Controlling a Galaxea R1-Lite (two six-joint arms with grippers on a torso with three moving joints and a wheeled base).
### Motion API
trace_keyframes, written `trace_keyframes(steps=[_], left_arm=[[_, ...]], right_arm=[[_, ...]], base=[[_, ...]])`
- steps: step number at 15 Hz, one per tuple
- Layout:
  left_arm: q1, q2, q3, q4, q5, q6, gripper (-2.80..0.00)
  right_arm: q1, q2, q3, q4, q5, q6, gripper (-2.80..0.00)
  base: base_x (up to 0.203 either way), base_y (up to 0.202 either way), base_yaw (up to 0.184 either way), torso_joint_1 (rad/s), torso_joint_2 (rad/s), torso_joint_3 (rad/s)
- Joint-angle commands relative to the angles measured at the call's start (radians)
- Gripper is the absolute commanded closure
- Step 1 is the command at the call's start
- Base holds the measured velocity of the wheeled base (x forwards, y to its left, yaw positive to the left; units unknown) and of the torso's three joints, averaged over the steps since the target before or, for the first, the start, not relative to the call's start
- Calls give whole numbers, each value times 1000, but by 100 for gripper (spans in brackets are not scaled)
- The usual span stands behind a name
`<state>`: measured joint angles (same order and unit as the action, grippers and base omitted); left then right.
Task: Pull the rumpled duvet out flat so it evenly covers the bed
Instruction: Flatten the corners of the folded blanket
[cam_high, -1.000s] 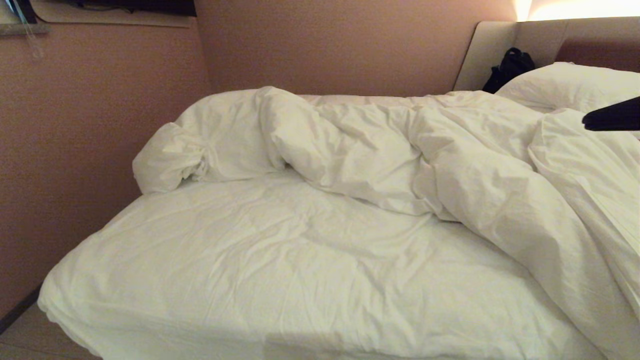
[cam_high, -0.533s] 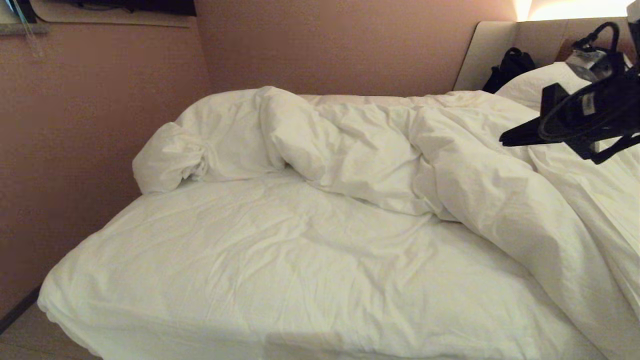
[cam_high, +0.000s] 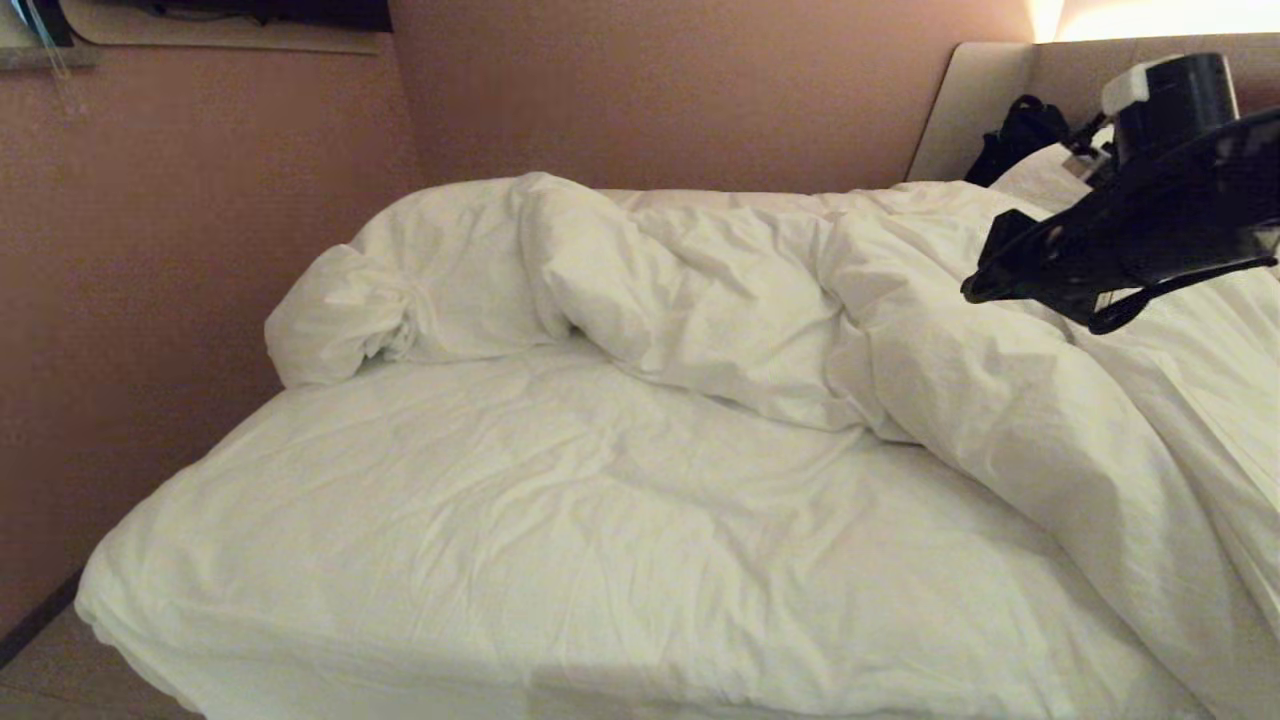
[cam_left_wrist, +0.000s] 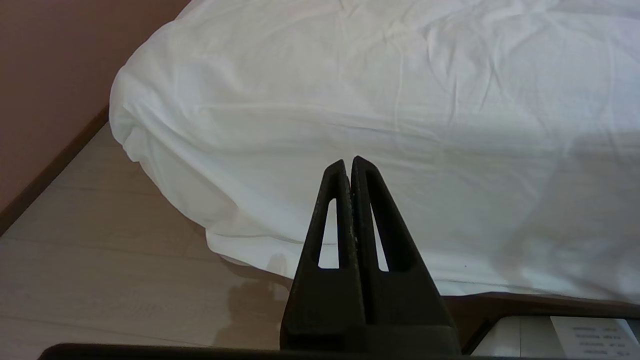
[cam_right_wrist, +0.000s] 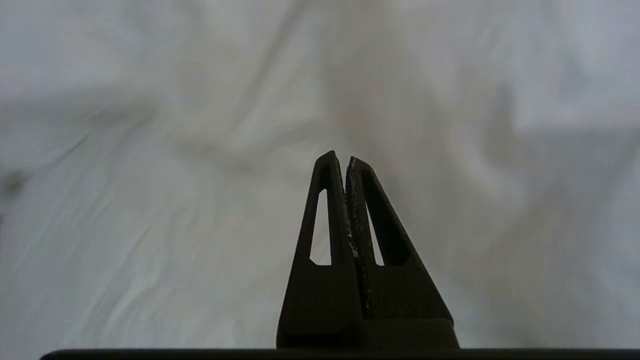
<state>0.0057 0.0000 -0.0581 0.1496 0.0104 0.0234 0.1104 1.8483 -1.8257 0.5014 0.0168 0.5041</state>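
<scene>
Head view: the duvet (cam_high: 760, 300) lies bunched along the far side of the bed (cam_high: 520, 560), soft and bulky; I judge a folded edge the best hold. The right gripper (cam_high: 985, 285) hovers above it, clenched, empty

Left wrist view: the left gripper (cam_left_wrist: 348, 162), clenched and empty, faces the bed's near corner and the floor (cam_left_wrist: 100, 260), unseen elsewhere

Right wrist view: only creased duvet fabric below

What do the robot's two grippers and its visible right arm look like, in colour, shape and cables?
Both the left gripper and the right gripper are matte black, each with two tapered triangular fingers with a slot-shaped cut-out. The right one's inner faces show pale scuffs. On the black right arm sit a black cylinder with a white block and a looping black cable.
</scene>
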Motion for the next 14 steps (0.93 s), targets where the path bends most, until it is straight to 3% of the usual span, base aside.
trace_keyframes(steps=[1,4,7,12,13,14], left_arm=[[0,0,1,1,5,0,0],[0,0,1,1,2,4,0],[0,0,1,-1,-1,1,0],[0,0,0,-1,-6,-1,0],[0,0,0,-1,2,-3,0],[0,0,0,0,1,-2,0]], right_arm=[[6,80,1,-78,-122,8,0],[29,129,53,-93,-134,33,0],[58,168,81,-211,-153,48,0],[62,259,73,-222,-155,37,0],[63,274,61,-222,-156,37,-280],[63,276,60,-222,-156,37,-280]], base=[[0,0,0,0,0,0],[0,0,0,0,0,0],[0,0,0,0,0,0],[0,0,0,0,0,0],[0,0,0,0,0,0],[0,0,0,0,0,0]])
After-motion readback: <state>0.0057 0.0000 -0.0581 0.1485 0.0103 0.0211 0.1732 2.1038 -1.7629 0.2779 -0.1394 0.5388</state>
